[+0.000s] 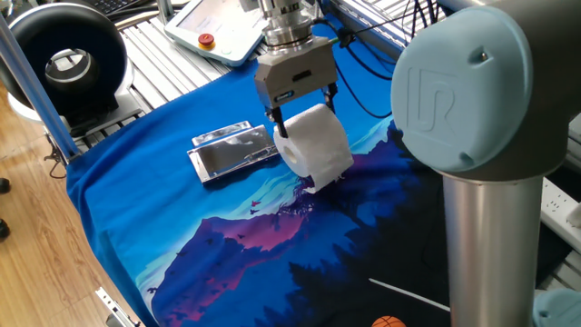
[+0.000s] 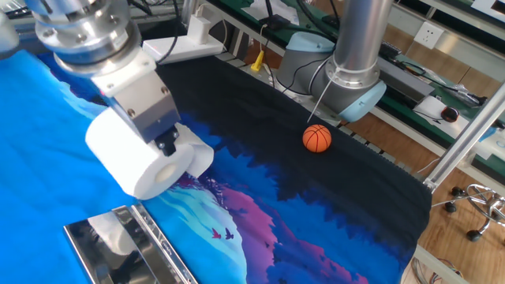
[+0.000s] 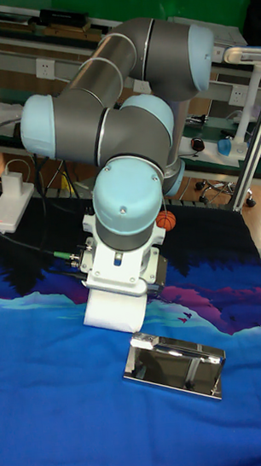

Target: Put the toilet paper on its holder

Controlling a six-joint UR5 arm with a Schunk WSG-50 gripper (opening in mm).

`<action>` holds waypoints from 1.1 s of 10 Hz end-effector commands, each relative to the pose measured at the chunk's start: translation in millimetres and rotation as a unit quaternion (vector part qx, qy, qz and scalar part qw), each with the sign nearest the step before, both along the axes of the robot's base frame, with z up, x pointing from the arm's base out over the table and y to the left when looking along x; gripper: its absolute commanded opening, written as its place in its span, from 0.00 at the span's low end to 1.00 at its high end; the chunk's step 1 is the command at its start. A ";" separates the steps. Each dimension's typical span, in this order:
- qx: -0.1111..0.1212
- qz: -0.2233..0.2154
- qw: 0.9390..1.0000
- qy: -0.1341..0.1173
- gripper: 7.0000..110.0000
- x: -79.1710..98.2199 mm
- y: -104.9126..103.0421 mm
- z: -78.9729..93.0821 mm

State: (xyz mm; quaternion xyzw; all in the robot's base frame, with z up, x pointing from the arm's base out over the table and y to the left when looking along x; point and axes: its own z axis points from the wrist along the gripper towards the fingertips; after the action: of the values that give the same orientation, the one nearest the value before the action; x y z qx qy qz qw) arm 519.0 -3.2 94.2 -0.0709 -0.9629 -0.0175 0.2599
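The toilet paper (image 1: 318,147) is a white embossed roll with a loose sheet trailing from its underside. My gripper (image 1: 304,111) is shut on it, one finger at each end, and holds it in the air above the blue cloth. In the other fixed view the toilet paper (image 2: 134,162) shows its hollow core, with a black fingertip (image 2: 166,145) at the core end. The holder (image 1: 234,150) lies flat on the cloth just left of the roll, silver and shiny. The holder (image 3: 176,364) also shows in the tall view, in front of the toilet paper (image 3: 110,309).
A white pendant (image 1: 213,25) with a red button lies at the table's far edge. A black round device (image 1: 68,56) stands at the left. A small basketball (image 2: 316,138) rests on the dark part of the cloth. The arm's base column (image 2: 355,47) stands behind it.
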 end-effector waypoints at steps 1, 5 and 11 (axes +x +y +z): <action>0.007 0.000 1.000 -0.007 0.00 4.9 -7.1 -1.0; 0.011 0.013 0.997 -0.075 0.00 28.8 -12.4 -48.1; 0.050 0.083 0.991 -0.093 0.57 33.3 -8.1 -49.0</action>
State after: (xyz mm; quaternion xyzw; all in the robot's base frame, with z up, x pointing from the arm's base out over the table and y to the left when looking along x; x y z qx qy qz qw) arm 549.2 -11.4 47.3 -0.0047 -0.9824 -0.0438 0.1815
